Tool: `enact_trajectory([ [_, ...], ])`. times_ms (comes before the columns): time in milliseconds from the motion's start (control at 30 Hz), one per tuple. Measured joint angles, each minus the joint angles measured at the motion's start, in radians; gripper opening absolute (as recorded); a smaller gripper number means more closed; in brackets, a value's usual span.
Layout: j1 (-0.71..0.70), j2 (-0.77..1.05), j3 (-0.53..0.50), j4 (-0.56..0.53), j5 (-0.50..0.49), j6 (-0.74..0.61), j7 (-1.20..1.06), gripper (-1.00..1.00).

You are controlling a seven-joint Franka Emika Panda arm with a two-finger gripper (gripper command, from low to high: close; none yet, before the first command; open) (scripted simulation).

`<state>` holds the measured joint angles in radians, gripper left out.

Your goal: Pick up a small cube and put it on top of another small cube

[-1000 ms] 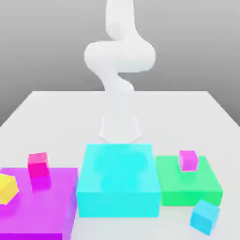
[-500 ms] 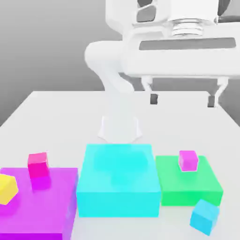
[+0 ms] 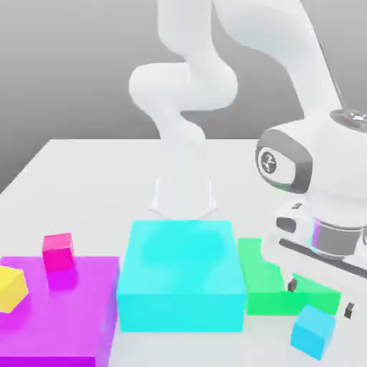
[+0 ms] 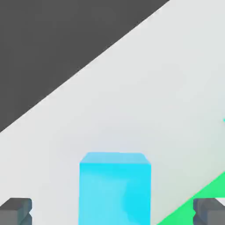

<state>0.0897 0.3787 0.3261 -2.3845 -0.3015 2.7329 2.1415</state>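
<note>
The small cube is light blue and rests on the white table near the front edge, at the exterior view's right. My gripper hangs just above it, open, with one fingertip by the green block and the other further right. In the hand view the small cube sits between the two dark fingertips, apart from both; my gripper holds nothing. The other small cube is hidden behind my hand.
A green block lies directly behind the small cube. A large cyan block stands in the middle. A large purple block at the left carries a hot-pink cube and a yellow piece.
My hand has swung from high above the table down to the exterior view's right, low over the light-blue cube. It now covers the magenta cube on the green block.
</note>
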Motion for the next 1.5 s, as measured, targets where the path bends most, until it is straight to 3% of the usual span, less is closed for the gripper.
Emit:
enact_trajectory([
  [67, 0.042, 0.073, -0.051, 0.016, -0.045, 0.055, 0.037, 0.00],
  [100, 0.054, 0.092, -0.065, 0.020, -0.057, 0.069, 0.046, -1.00],
  [367, 0.040, 0.063, -0.046, 0.013, -0.036, 0.050, 0.032, -1.00],
  [733, -0.001, -0.319, 0.107, -0.147, 0.260, -0.151, -0.180, -1.00],
  [1200, 0.166, -0.764, 0.084, -0.422, 0.537, -0.297, -0.368, -1.00],
  [1433, 0.141, -0.616, 0.123, -0.478, 0.503, -0.095, -0.339, -1.00],
  [1467, 0.138, -0.589, 0.128, -0.483, 0.498, -0.063, -0.334, 1.00],
  [1500, 0.138, -0.589, 0.128, -0.483, 0.498, -0.063, -0.334, 1.00],
])
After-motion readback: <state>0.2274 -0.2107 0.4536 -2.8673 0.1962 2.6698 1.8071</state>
